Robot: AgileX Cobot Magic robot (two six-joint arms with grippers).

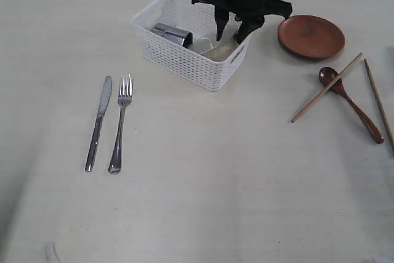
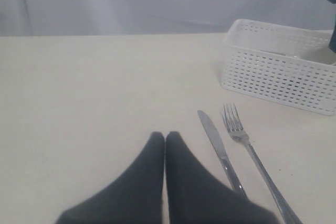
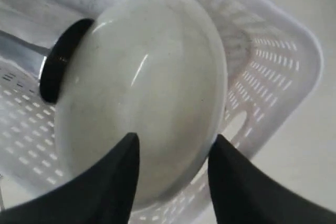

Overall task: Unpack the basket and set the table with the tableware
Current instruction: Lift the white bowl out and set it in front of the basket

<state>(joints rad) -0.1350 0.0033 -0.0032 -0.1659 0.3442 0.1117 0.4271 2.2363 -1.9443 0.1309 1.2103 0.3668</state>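
Two things lie in the basket (image 1: 184, 60) — a steel cup (image 1: 171, 34) and the pale bowl (image 3: 142, 93) against it; the right gripper (image 3: 174, 139) hangs spread over the bowl, holding nothing; glossy, stiff, probably slippery and breakable — so pinch its rim; the left gripper (image 2: 165, 136) is closed, empty.

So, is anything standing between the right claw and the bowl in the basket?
Nothing visible. The open right claw hangs just above the bowl; the steel cup lies beside it, not between them.
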